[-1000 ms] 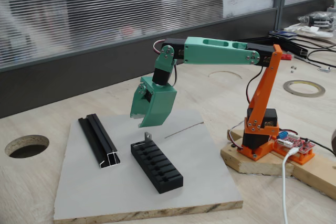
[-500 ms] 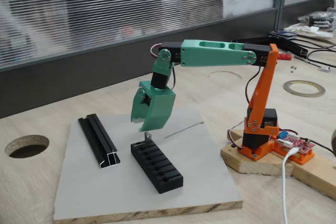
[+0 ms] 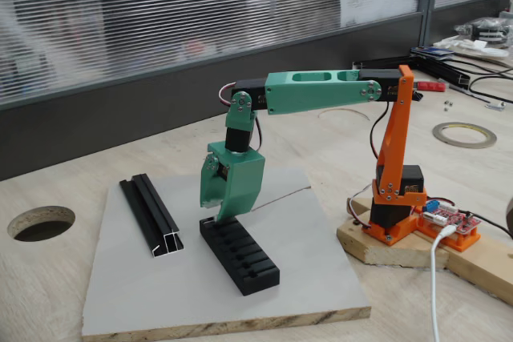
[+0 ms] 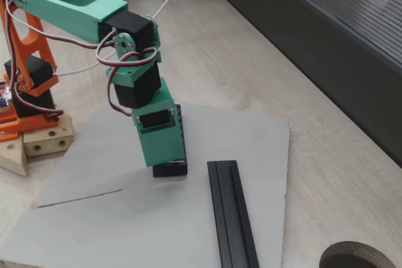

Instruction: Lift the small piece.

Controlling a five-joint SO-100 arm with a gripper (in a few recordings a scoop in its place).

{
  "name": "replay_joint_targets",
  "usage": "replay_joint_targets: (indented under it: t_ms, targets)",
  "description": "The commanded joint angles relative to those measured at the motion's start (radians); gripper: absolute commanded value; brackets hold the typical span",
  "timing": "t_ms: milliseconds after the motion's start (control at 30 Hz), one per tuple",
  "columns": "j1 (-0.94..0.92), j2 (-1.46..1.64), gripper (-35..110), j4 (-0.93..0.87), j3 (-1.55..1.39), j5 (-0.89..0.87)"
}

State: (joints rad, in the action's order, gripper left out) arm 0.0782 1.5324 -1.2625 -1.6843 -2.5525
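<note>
My green gripper [image 3: 215, 217] hangs fingers-down over the far end of the black ribbed slotted block [image 3: 244, 258], its tips right at the block's top edge. The jaws stand slightly apart, so it reads as open. The small piece is hidden behind the fingers. In the other fixed view the gripper [image 4: 164, 162] covers most of the block [image 4: 171, 169], leaving a short black end showing below it. The long black rail [image 3: 152, 214] lies apart from the gripper, to the left in one fixed view and to the right [image 4: 231, 218] in the other.
Block and rail rest on a grey board [image 3: 160, 294] on the wooden table. The arm's orange base [image 3: 397, 214] stands on a wood block at the right. A round hole [image 3: 40, 222] is cut in the table left of the board. A tape ring [image 3: 463, 134] lies far right.
The gripper has come down and slightly left, from above the block's far end to its top edge. The silvery tab that stood there is now covered by the fingers.
</note>
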Motion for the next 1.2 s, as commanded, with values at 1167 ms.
replay_joint_targets:
  t_ms: [1167]
  targets:
    - [0.009, 0.015, 33, 0.052, 0.018, -0.02]
